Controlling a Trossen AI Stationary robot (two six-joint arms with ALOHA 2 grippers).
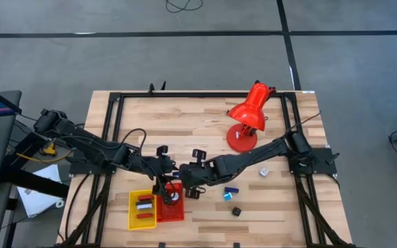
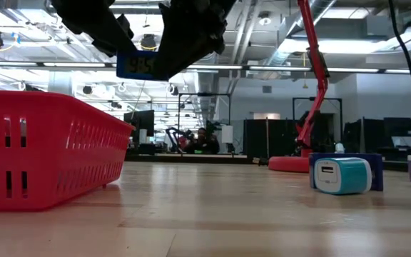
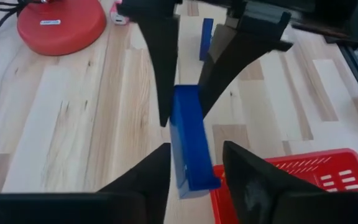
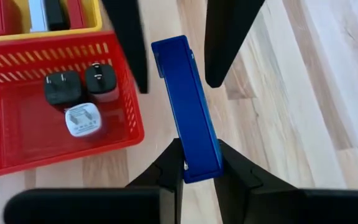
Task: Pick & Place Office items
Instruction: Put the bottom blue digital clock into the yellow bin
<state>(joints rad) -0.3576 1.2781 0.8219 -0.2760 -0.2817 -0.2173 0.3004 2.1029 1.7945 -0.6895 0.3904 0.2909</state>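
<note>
Passing a blue block (image 4: 188, 106) from one arm to the other looks like the step in hand: the right gripper (image 4: 199, 163) is clamped shut on one end of it, and the left gripper (image 3: 194, 163) has its fingers around the opposite end, closing in, though whether they press it yet I cannot tell. The block hangs in the air just beyond the red tray (image 4: 17, 158), around the middle of the desk (image 1: 185, 124) from front to back, left of centre. Holding it by its two ends leaves each gripper room to take hold without striking the other.

Inside the red tray lie two black plugs (image 4: 63, 87) and a small white charger (image 4: 82, 120); the yellow tray (image 1: 133, 213) touches it on the side nearer the desk's left edge and holds red and black pieces. On the bare wood toward the right lie a blue piece (image 1: 231, 189), a teal one (image 1: 227, 197), a black one (image 1: 236, 211) and a white one (image 1: 263, 172). The red desk lamp (image 1: 248, 114) stands near the back right, well apart. The tray's wall lies close under the grippers, and I judge it the thing to clear.
</note>
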